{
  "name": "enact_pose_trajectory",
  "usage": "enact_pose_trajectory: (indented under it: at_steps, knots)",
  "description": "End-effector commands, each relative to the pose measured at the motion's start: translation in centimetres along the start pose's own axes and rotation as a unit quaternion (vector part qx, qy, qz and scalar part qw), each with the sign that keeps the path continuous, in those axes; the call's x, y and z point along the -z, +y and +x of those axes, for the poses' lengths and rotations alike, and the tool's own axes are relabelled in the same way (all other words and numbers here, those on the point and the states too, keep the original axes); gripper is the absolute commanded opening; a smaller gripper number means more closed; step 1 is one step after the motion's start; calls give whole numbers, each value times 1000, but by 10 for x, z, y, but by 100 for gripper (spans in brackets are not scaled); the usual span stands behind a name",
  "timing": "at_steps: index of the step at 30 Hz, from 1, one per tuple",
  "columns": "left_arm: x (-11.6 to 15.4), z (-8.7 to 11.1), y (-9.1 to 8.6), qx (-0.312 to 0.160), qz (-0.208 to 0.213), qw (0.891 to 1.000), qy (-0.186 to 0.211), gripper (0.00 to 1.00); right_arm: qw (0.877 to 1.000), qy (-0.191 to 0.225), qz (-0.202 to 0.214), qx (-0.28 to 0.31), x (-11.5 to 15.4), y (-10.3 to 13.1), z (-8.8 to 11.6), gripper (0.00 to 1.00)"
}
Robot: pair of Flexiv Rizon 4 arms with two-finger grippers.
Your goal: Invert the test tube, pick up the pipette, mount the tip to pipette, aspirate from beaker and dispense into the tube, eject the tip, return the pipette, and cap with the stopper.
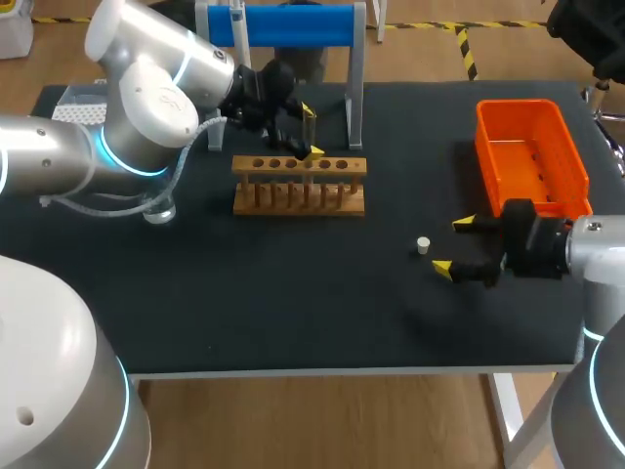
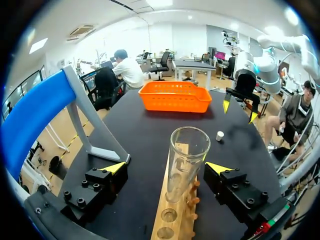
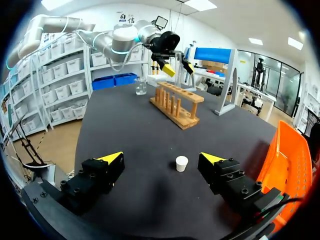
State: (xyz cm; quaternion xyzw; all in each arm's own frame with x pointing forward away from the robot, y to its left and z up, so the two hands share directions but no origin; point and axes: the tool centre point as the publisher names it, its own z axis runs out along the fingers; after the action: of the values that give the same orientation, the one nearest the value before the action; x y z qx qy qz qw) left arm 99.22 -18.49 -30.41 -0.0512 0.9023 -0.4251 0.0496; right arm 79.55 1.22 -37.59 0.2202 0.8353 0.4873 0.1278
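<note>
Presently, near to far.

- Right gripper (image 1: 453, 245): near right of the table (image 1: 293, 313), set low. The fingers are spread wide and hold nothing.
- Stopper (image 1: 423, 245): small and white, lying on the table just left of that gripper. It is in line with the gap between the fingers and untouched.
- Wooden rack (image 1: 299, 186): mid-table, with a row of holes along its top.
- Test tube (image 2: 187, 155): clear glass, standing upright in the rack, mouth up.
- Left gripper (image 2: 166, 167): over the rack, fingers apart on either side of the tube. Neither finger is seen touching the glass, which sits nearer one finger than the other.
- Beaker (image 1: 161, 208): left of the rack.
- Orange tray (image 1: 532, 147): far right.
- Blue-barred stand (image 1: 283, 24): far edge, behind the rack.
- Handling note: the inversion looks done. The left gripper should rise straight and plumb, so the closer finger does not tip the tube.
</note>
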Motion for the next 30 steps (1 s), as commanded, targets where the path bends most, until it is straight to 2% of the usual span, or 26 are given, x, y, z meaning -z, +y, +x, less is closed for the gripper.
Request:
enact_pose_trajectory:
  at_steps: [1, 6, 10, 24, 30]
  knots:
    - [0, 0, 0, 0, -1, 1000, 1, 100, 1000, -8, 4, -1, -16, -3, 0, 100]
    - [0, 0, 0, 0, -1, 1000, 1, 100, 1000, -15, 5, -6, -24, -5, 0, 100]
    - [0, 0, 0, 0, -1, 1000, 1, 100, 1000, -23, 11, -8, -30, -9, 0, 94]
    - [0, 0, 0, 0, -1, 1000, 1, 100, 999, -44, 25, -19, -42, -20, -9, 87]
    - [0, 0, 0, 0, -1, 1000, 1, 100, 998, -50, 27, -29, -46, -22, -12, 75]
